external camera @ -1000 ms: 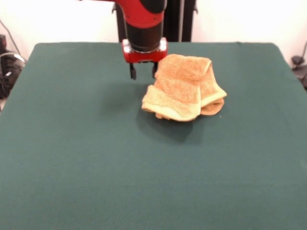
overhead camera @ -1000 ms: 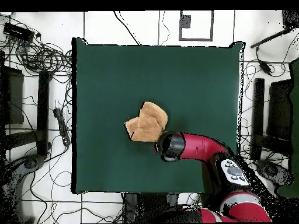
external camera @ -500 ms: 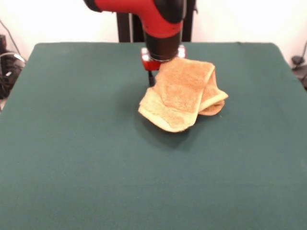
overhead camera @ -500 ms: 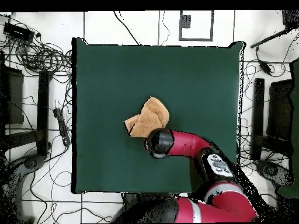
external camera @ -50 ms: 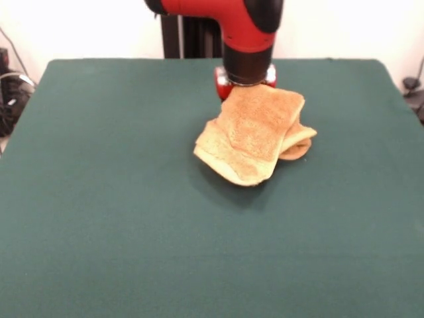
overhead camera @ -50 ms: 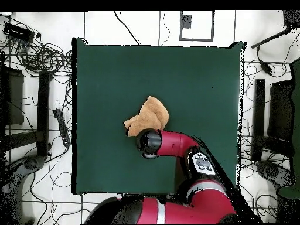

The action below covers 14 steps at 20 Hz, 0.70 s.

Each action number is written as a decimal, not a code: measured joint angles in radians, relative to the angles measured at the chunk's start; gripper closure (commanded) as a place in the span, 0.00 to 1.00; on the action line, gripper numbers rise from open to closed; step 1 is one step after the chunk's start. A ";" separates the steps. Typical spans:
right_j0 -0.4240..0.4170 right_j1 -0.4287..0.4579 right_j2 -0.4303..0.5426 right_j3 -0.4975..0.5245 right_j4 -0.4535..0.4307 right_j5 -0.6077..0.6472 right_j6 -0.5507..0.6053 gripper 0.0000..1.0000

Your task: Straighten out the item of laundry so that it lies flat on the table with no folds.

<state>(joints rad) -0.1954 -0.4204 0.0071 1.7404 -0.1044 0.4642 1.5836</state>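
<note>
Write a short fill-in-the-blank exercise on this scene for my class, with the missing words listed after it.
1. The towel lies on a dark ____ table.
2. The towel is not flat but ____.
3. The arm above the towel is black and ____.
4. In the front view, the pincer's tips are hidden behind the ____.

Missing words: green; folded; red; towel

This looks like a robotics lab. A red and black arm (overhead camera @ -50 ms: 176, 143) reaches over a green-covered table (overhead camera @ -50 ms: 111, 76) standing on a pale tiled floor (overhead camera @ -50 ms: 135, 26). In the overhead view, loose black cables (overhead camera @ -50 ms: 35, 55) coil and trail over the floor on both sides of the table, and dark stands or frames (overhead camera @ -50 ms: 44, 111) stand beside it. In the front view a plain white wall (external camera @ -50 ms: 86, 26) lies behind.
</note>
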 measured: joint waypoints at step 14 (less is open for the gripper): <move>-0.016 -0.067 0.007 -0.006 0.052 0.022 0.000 0.00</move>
<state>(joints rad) -0.2117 -0.4878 0.0143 1.7347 -0.0527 0.4862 1.5836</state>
